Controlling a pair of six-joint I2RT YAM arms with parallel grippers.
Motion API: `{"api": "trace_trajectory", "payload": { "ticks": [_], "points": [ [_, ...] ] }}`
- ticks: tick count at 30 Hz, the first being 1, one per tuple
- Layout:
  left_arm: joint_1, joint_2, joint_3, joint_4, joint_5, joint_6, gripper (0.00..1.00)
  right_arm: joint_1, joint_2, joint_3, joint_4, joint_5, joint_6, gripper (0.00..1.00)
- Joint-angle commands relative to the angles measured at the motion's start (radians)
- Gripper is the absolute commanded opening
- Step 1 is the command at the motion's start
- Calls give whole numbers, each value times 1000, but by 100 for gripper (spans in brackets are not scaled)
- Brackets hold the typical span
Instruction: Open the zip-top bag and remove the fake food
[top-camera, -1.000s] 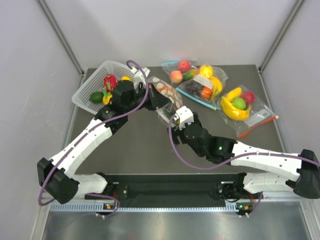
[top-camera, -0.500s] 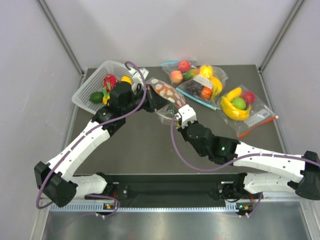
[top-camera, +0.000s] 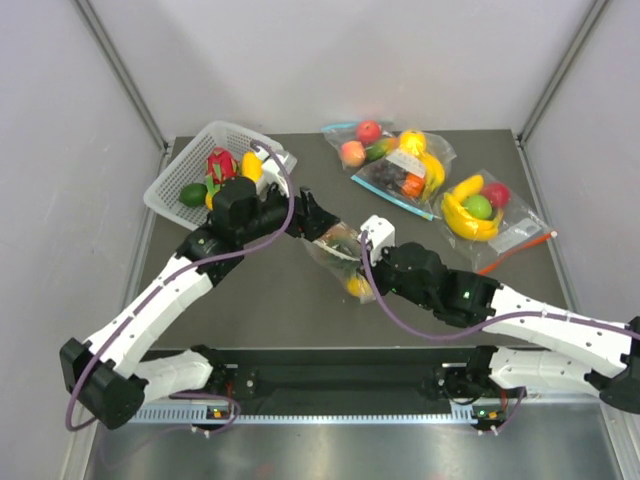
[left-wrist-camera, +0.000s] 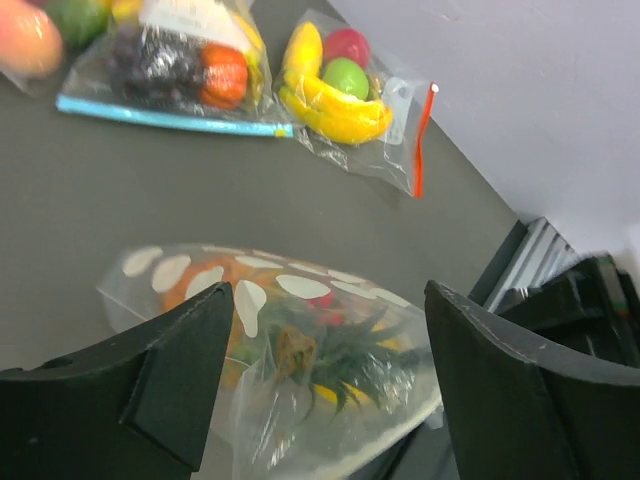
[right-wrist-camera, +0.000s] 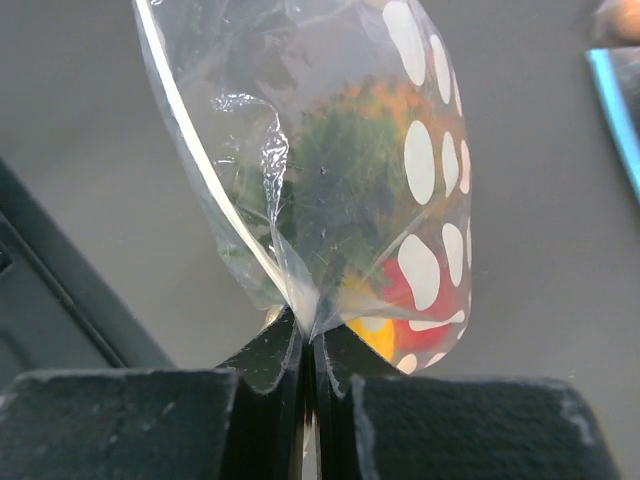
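Note:
The dotted zip-top bag hangs in the middle of the table from my right gripper. In the right wrist view that gripper is shut on a pinched fold of the bag. The fake food shows through the plastic: a green pineapple crown, a red piece and a yellow fruit. My left gripper stands open just left of the bag. In its wrist view the wide-apart fingers frame the bag without touching it.
A white basket with dragon fruit and other toys stands at the back left. Three other clear bags lie at the back right: two with blue strips and one with bananas and a red-orange strip.
My left gripper let go of the bag and opened. My right gripper shut on the bag and drew it toward the near side; the bag now hangs lower.

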Motion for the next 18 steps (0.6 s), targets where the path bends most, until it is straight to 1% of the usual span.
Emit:
{"api": "trace_trajectory", "payload": {
  "ticks": [1,3,4,5,6,7,9,10,12,13,15,17,18],
  "points": [
    [-1,-103,-1,87,15,146,82,-81,-49,71,3,-214,33,0],
    [0,-134,-21,115,31,191,85,-134,-55,81,-19,-290,48,0],
    [6,-166,-41,121,32,219,87,-191,-54,91,-28,-372,51,0],
    [11,-181,-52,132,37,226,88,-219,-52,94,-34,-405,51,0],
    [17,-196,-64,147,79,234,88,-245,-54,96,-42,-475,51,0],
    [32,-225,-91,186,115,246,89,-288,-55,96,-47,-512,50,0],
    [52,-249,-125,268,211,257,90,-329,-60,93,-44,-591,53,0],
    [80,-253,-151,297,307,260,90,-367,-62,93,-40,-671,59,0],
    [107,-241,-162,322,415,265,89,-400,-68,94,-28,-747,73,0],
    [129,-226,-173,352,507,262,89,-423,-69,94,-24,-814,79,0],
    [141,-211,-184,382,566,266,89,-440,-71,98,-11,-916,94,0],
    [158,-191,-190,395,600,282,89,-454,-74,108,-11,-979,100,0],
    [166,-181,-187,397,621,291,89,-464,-72,111,-10,-1040,102,0]
  ]
}}
